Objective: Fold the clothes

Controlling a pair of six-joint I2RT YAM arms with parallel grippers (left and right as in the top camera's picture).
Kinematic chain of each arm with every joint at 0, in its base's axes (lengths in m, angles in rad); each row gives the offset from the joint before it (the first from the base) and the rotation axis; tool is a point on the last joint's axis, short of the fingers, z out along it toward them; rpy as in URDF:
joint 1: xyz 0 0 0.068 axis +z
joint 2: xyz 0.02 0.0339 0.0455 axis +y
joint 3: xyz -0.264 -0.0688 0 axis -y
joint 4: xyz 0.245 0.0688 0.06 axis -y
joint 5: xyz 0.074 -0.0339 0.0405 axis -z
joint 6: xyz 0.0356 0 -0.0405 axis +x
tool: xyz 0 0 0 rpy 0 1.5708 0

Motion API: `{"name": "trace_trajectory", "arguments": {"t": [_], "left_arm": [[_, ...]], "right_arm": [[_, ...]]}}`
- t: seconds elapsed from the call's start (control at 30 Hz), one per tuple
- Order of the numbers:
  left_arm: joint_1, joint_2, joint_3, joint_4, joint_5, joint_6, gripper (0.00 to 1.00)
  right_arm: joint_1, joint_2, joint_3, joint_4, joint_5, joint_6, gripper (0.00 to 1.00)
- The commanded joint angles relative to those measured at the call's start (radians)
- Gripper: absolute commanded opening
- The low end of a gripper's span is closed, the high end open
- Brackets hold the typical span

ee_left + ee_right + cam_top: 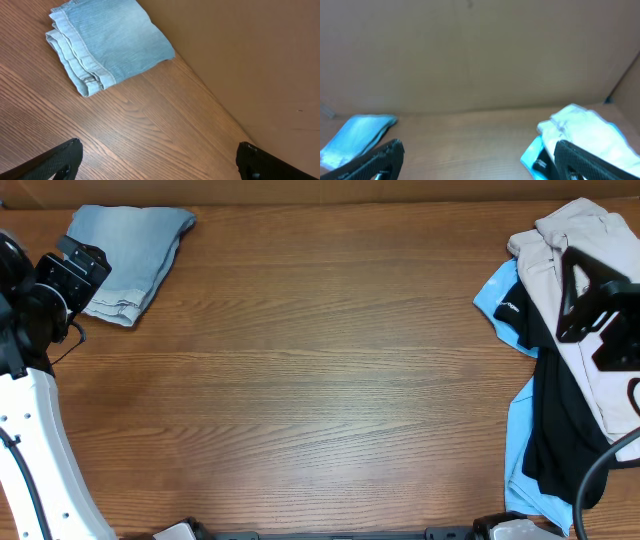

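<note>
Folded denim shorts (135,248) lie on the table (320,380).

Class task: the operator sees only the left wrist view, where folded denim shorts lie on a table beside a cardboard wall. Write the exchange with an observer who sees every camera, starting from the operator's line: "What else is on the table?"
Observer: A pile of clothes on the right side: beige trousers over a black shirt and a sky-blue shirt.
Operator: Where is the right arm?
Observer: The right end effector hovers above that pile, jaws open, holding nothing.
Operator: Where do my shorts sit overall?
Observer: The denim shorts lie at the far left corner of the table.
</note>
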Motion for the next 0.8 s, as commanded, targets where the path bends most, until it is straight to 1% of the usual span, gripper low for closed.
{"name": "trace_trajectory", "arguments": {"t": [0.0, 0.13, 0.17, 0.23, 0.47, 0.67, 0.77], "left_arm": [[0.000, 0.006, -0.005, -0.002, -0.003, 0.019, 1.00], [0.000, 0.006, -0.005, -0.002, -0.003, 0.019, 1.00], [0.000, 0.006, -0.005, -0.002, -0.003, 0.019, 1.00], [0.000, 0.006, -0.005, -0.002, -0.003, 0.019, 1.00], [0.000, 0.006, -0.005, -0.002, -0.003, 0.019, 1.00], [0.000, 0.006, -0.005, -0.002, -0.003, 0.019, 1.00], [0.000, 0.006, -0.005, -0.002, -0.003, 0.019, 1.00]], "right_arm": [[-0.002, -0.077, -0.117, 0.069, 0.079, -0.007, 1.00], [-0.003, -0.213, -0.409, 0.285, 0.079, -0.007, 1.00], [-0.009, -0.268, -0.531, 0.376, 0.079, -0.007, 1.00], [-0.027, -0.330, -0.668, 0.478, 0.060, -0.007, 1.00], [-0.146, -0.615, -1.264, 0.885, -0.142, -0.007, 1.00], [-0.195, -0.835, -1.704, 1.154, -0.163, -0.007, 1.00], [-0.206, -0.929, -1.889, 1.275, -0.201, -0.007, 1.00]]}}
